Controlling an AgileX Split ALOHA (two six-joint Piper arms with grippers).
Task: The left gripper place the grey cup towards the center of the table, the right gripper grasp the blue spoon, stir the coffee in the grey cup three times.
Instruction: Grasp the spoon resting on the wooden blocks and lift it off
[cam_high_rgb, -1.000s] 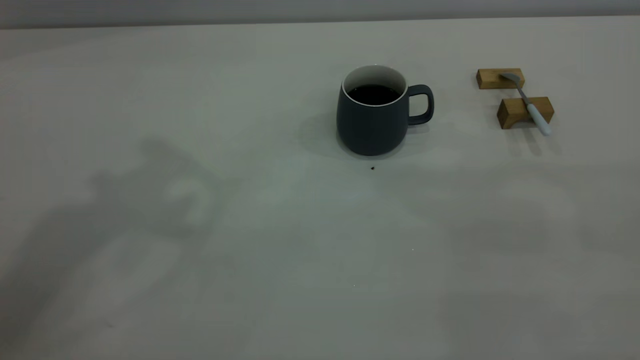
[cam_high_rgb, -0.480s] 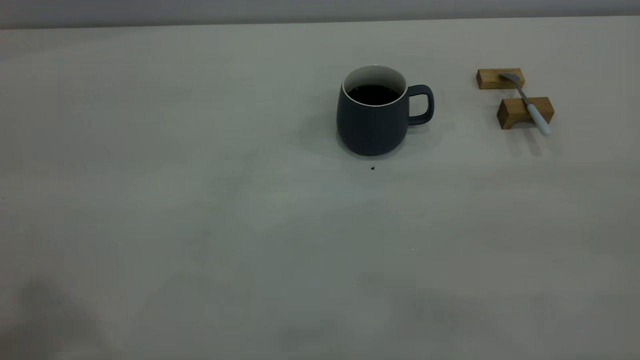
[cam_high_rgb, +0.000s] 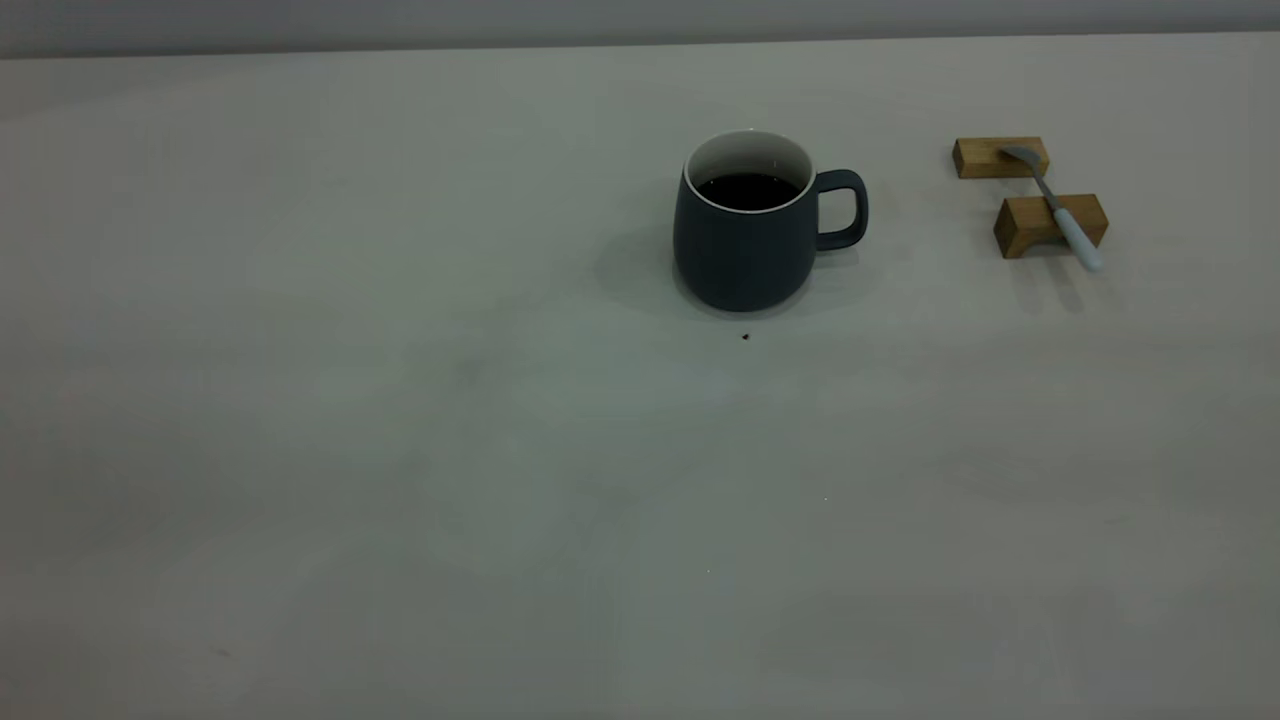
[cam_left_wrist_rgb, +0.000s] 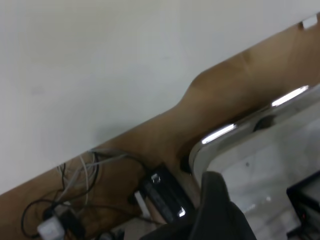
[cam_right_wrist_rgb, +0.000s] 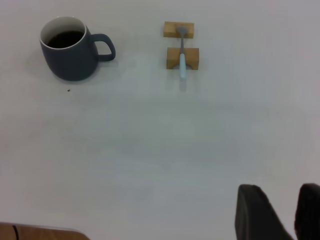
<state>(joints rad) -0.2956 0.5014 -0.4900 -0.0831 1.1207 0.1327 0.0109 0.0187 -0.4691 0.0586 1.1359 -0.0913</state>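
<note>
The grey cup stands upright on the table, right of the middle toward the back, its handle pointing right. Dark coffee lies flat inside it. The blue spoon rests across two tan wooden blocks at the far right, pale handle toward the front. In the right wrist view the cup and spoon lie far from my right gripper, which is open and holds nothing. A dark part of my left gripper shows beyond the table's edge. Neither gripper appears in the exterior view.
Two wooden blocks carry the spoon. A small dark speck lies just in front of the cup. Beyond the table's edge, the left wrist view shows a brown floor with cables and a pale slab.
The large arm shadow on the table's left front has slid off toward the near left corner and faded. The cup, spoon and blocks have not moved.
</note>
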